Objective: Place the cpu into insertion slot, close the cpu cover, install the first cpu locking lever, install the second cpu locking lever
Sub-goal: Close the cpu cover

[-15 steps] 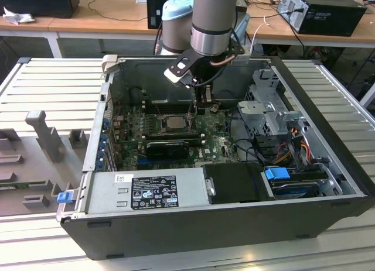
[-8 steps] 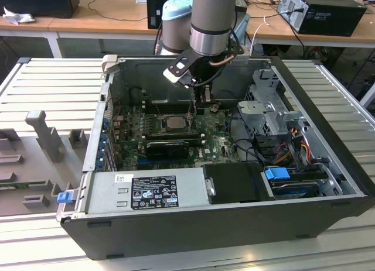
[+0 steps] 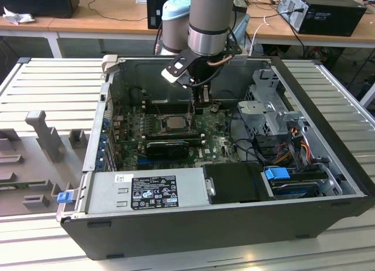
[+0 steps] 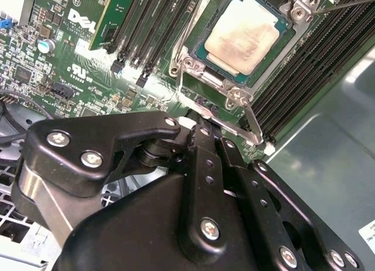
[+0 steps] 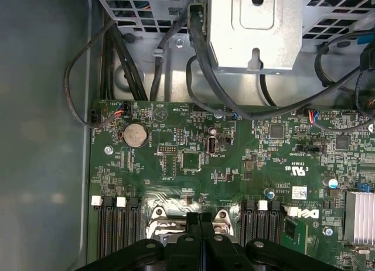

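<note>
In the exterior view, an open computer case [image 3: 222,224] lies on the ribbed worktop [image 3: 53,83]. The arm [image 3: 208,19] drops in from the upper middle of the frame. Its end effector [image 3: 191,110] is low over the green motherboard [image 3: 217,145], right beside the cpu [image 3: 173,123] at the frame's centre. A black graphics card [image 3: 167,147] lies just below that, and the power supply [image 3: 146,192] runs along the lower part of the frame.

In the second wrist view, the cpu [image 4: 243,34] sits silver side up in the insertion slot [image 4: 188,63], with the cpu cover [image 4: 218,83] standing open at the socket's edge. The raised cover's metal frame is close to the black fingertips [image 4: 202,136]. I cannot tell whether they pinch it.

In the first wrist view, the two fingers [image 5: 192,224] stand pressed together with only a seam between them, above the socket area. A coin battery [image 5: 135,134] and grey cables [image 5: 205,66] lie beyond.
</note>
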### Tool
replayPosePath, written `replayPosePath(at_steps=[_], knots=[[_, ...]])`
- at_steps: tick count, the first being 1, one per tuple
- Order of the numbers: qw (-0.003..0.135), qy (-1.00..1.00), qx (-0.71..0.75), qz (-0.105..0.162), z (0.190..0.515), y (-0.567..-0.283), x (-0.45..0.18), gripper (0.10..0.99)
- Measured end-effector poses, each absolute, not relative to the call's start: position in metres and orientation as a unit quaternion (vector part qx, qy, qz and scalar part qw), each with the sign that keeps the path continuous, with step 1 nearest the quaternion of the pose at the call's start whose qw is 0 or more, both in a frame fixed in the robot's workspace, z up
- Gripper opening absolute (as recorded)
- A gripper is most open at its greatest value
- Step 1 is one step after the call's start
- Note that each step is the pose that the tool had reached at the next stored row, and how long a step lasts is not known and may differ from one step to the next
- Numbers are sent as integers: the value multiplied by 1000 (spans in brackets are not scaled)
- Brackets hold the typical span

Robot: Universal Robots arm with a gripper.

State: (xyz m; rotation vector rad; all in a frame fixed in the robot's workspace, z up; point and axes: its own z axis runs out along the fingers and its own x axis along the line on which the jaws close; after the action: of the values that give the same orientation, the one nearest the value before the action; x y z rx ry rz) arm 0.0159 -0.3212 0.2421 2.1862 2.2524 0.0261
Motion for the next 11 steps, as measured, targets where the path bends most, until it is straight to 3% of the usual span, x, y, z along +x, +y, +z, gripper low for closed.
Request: replayPosePath(at_steps=[11], knots=[[1, 718, 696, 8, 242, -321, 8, 106]])
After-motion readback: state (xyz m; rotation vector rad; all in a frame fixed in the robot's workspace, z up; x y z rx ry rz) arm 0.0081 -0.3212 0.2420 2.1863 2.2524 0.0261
